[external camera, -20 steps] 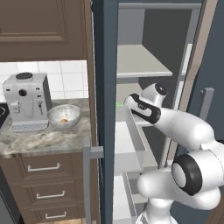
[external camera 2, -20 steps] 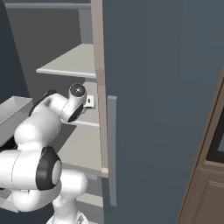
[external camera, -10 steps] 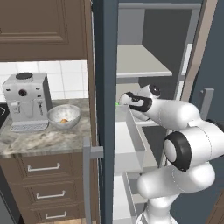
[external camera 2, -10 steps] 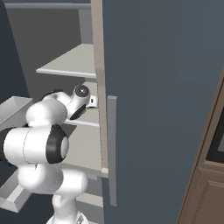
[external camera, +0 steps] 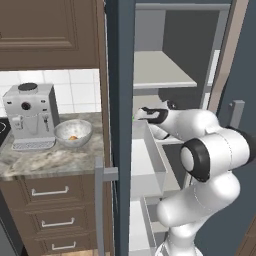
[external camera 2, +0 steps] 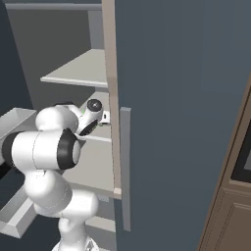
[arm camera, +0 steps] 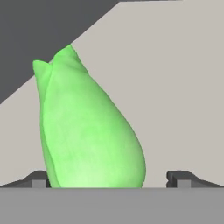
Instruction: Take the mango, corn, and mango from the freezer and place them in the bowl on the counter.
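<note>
Corn (arm camera: 89,127) base behind pincer (arm camera: 111,178) tips

Even, flat rendered light, no glare; soft shadows inside freezer (external camera: 170,75); pics sharp.

1. White tiled wall (external camera: 75,85) is showing in the left base view's upper left, beneath a brown wooden cabinet (external camera: 47,32).
2. A grey coffee machine (external camera: 29,116) is standing at left against the tiles.
3. Brown cabinetry (external camera 2: 230,215) is filling the right base view's lower right corner.
</note>
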